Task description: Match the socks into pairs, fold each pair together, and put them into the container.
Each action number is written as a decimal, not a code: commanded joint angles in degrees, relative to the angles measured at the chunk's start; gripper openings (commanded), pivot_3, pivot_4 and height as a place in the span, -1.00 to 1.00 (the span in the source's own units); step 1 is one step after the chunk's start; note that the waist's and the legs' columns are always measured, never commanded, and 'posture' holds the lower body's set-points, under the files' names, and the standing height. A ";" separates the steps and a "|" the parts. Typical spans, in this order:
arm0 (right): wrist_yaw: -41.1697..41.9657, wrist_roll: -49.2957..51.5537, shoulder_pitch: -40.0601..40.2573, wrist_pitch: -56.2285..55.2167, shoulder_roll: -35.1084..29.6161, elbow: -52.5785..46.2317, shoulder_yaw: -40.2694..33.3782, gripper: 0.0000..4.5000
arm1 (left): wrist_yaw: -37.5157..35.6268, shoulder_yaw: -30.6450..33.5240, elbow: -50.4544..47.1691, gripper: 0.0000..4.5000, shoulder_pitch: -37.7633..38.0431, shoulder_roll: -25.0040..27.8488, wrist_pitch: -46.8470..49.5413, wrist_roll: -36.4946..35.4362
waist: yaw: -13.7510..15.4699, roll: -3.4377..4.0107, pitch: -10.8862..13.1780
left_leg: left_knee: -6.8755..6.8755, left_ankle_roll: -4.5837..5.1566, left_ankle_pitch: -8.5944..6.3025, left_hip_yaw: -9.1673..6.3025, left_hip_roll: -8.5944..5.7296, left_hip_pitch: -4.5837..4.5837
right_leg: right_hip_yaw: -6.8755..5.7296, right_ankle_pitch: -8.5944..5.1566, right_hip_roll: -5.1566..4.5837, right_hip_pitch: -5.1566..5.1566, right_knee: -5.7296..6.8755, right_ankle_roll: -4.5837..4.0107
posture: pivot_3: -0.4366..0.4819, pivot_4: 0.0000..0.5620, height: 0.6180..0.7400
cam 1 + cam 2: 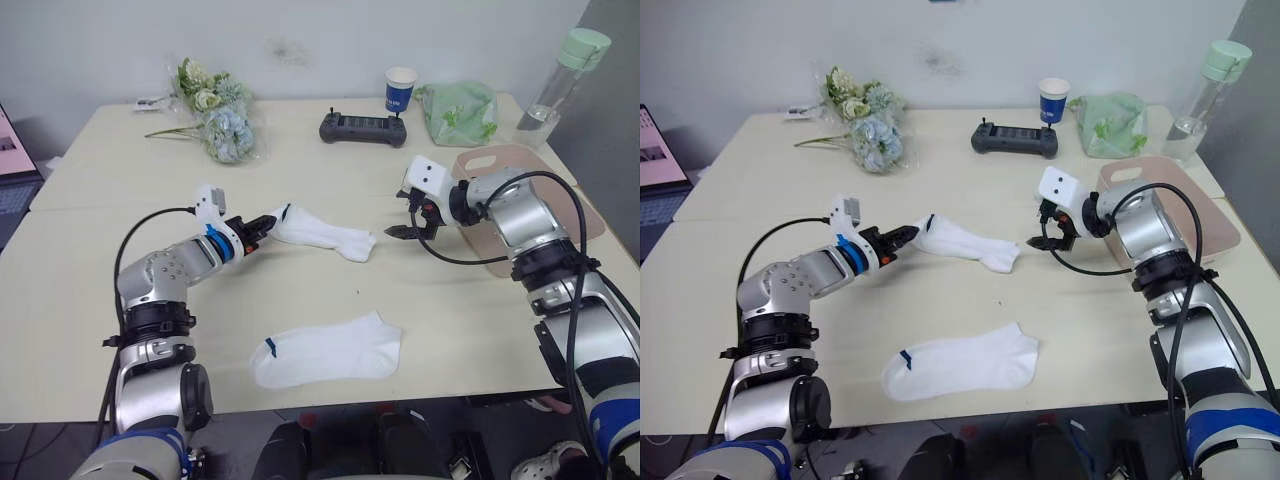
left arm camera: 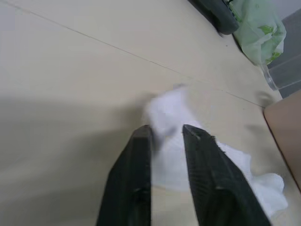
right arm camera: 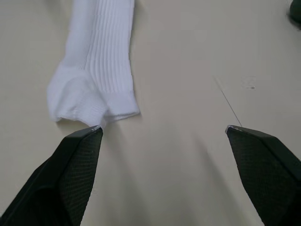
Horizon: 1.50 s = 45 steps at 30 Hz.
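Note:
Two white socks lie on the beige table. The farther sock [image 1: 322,233] stretches between my arms, and my left gripper [image 1: 264,222] is slightly open at its cuff end, where white fabric sits between the two fingers [image 2: 141,141]. My right gripper [image 1: 408,230] stands open just off that sock's toe end [image 3: 94,80], with nothing between its fingers. The second sock [image 1: 326,350], with a small blue mark at its cuff, lies flat near the table's front edge. The pale pink container [image 1: 1202,205] stands at the right, partly hidden behind my right arm.
Along the back of the table are a bunch of artificial flowers [image 1: 215,110], a black remote controller [image 1: 362,127], a blue and white paper cup [image 1: 400,88], a pale green cloth bag [image 1: 460,112] and a clear bottle with a green cap [image 1: 562,80]. A laptop [image 1: 12,165] pokes in at the left edge.

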 commanded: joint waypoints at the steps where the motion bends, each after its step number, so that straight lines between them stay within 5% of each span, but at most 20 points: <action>1: -2.67 3.03 4.23 6.78 -0.53 -14.19 -4.27 1.00 | -3.39 -1.20 -5.42 0.00 1.46 3.64 -2.54 0.95 | 0.14 0.00 0.00 | 0.00 0.00 0.00 -0.01 0.00 0.00 | 0.01 0.00 0.00 -0.01 0.01 0.00 | -0.05 -0.47 1.00; 8: -15.26 5.16 16.18 20.27 4.27 -33.22 -10.18 1.00 | -14.67 -11.31 -5.15 0.99 4.37 9.59 -18.24 10.45 | 0.68 0.03 -0.02 | -0.02 -0.05 0.03 -0.09 -0.01 0.01 | 0.08 0.00 -0.01 0.02 0.01 0.00 | -0.05 -0.47 1.00; 21: -34.48 5.73 28.01 28.56 17.78 -44.22 -10.54 1.00 | -17.83 -19.65 30.33 0.99 -12.84 2.67 -41.57 25.06 | 0.66 0.00 -0.04 | -0.05 -0.04 0.02 0.09 -0.12 0.00 | 0.01 0.00 -0.02 -0.02 0.02 0.00 | -0.05 -0.47 1.00; 25: -39.62 6.18 28.40 29.48 22.32 -42.33 -11.40 1.00 | -19.04 -19.68 36.22 0.58 -15.26 2.04 -44.47 26.96 | -0.20 0.00 -0.04 | -0.09 -0.04 0.03 0.06 -0.08 0.02 | 0.00 0.00 0.05 -0.08 0.11 0.00 | -0.05 -0.47 1.00; 33: -43.77 9.74 26.50 29.49 29.40 -34.54 -14.04 1.00 | -20.89 -18.17 39.78 -0.55 -15.91 2.32 -45.47 27.65 | -0.95 0.00 -0.04 | -0.09 -0.04 0.03 -0.06 -0.09 0.03 | -0.04 0.00 0.07 -0.08 0.13 0.00 | -0.05 -0.47 1.00; 36: -43.91 11.03 25.00 28.34 30.75 -30.81 -14.77 0.71 | -21.55 -17.91 39.14 -0.98 -15.45 2.38 -45.26 27.62 | -1.07 0.01 -0.04 | -0.09 -0.04 0.03 -0.07 -0.09 0.03 | -0.04 0.00 0.08 -0.08 0.14 0.00 | -0.05 -0.47 1.00; 45: -42.25 15.08 21.85 27.30 31.87 -25.50 -15.33 -0.73 | -22.37 -15.18 35.13 -1.00 -13.74 3.39 -41.99 25.60 | -1.18 0.01 -0.05 | -0.08 -0.04 0.03 -0.08 -0.09 0.03 | -0.03 0.00 0.07 -0.08 0.14 0.00 | -0.05 -0.47 1.00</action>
